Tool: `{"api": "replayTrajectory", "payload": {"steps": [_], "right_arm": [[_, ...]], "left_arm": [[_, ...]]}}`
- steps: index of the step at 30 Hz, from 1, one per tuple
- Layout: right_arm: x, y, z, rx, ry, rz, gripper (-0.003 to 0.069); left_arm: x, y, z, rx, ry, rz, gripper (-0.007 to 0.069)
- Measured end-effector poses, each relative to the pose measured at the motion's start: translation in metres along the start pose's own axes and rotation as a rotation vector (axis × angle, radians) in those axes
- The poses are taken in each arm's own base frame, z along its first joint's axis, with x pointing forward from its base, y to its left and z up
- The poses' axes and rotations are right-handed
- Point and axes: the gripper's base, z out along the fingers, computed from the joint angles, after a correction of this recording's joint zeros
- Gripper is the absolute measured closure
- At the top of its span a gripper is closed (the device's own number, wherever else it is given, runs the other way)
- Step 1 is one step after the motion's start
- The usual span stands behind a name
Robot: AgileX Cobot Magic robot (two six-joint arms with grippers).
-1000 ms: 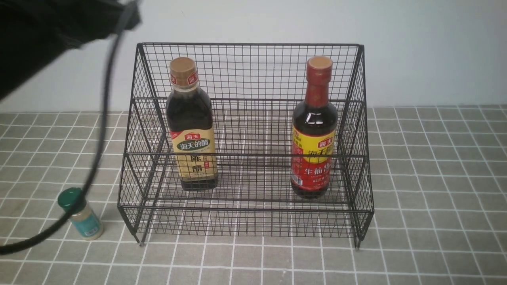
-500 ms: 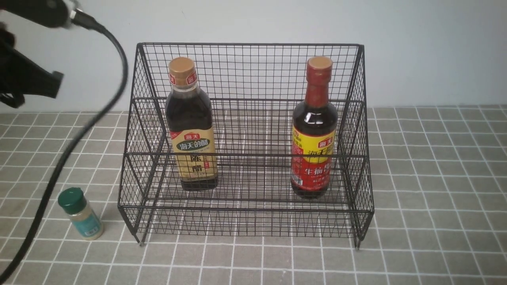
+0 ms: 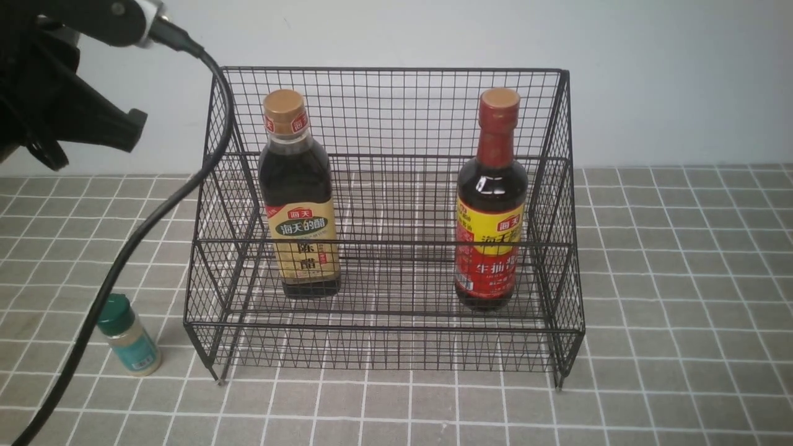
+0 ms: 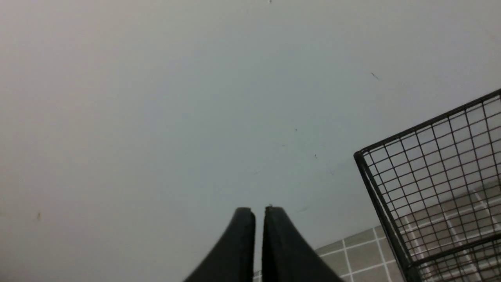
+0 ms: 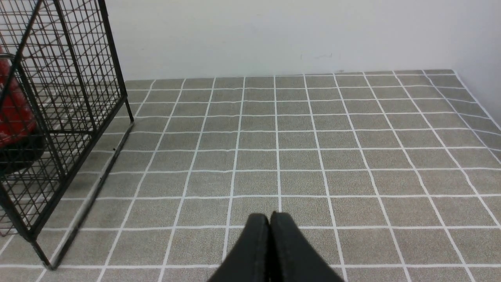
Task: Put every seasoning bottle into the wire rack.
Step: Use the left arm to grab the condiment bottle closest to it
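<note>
The left claw (image 4: 258, 213) and the right claw (image 5: 269, 219) are closed and hold nothing. The green-capped shaker (image 3: 129, 337) stands on the desk (image 3: 669, 347), left of the wire rack (image 3: 384, 325). Inside the rack, the red-necked bottle (image 3: 490, 204) stands at right, the gold-capped bottle (image 3: 299, 204) at left.

1. Gold-capped dark bottle (image 3: 297, 179), tan label: upright inside the black wire rack (image 3: 396, 243), left of centre.
2. Red-necked dark bottle (image 3: 492, 192), red-yellow label: upright inside, right of centre.
3. Green-capped, teal-labelled shaker (image 3: 133, 344): on the surface (image 3: 681, 297), lower left.
</note>
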Motion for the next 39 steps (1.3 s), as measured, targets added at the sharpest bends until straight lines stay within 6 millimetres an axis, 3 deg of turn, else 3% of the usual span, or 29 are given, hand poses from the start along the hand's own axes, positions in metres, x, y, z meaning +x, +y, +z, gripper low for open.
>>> {"api": "replayTrajectory", "payload": {"steps": [6, 12, 23, 29, 35, 39], "right_arm": [[0.0, 0.0, 0.0, 0.0, 0.0, 0.0, 0.0672], [0.0, 0.0, 0.0, 0.0, 0.0, 0.0, 0.0672], [0.0, 0.0, 0.0, 0.0, 0.0, 0.0, 0.0672], [0.0, 0.0, 0.0, 0.0, 0.0, 0.0, 0.0672], [0.0, 0.0, 0.0, 0.0, 0.0, 0.0, 0.0672], [0.0, 0.0, 0.0, 0.0, 0.0, 0.0, 0.0672]], "left_arm": [[-0.009, 0.001, -0.007, 0.06, -0.083, -0.38, 0.061], [-0.027, -0.014, -0.017, 0.324, -0.192, -0.704, 0.0608], [-0.031, -0.033, -0.028, 0.565, -0.216, -0.499, 0.0608], [-0.022, -0.041, -0.033, 0.685, -0.185, -0.37, 0.0608], [-0.001, -0.035, -0.036, 0.765, -0.03, -0.264, 0.0608], [0.02, -0.026, -0.042, 0.732, 0.195, -0.247, 0.0608]]}}
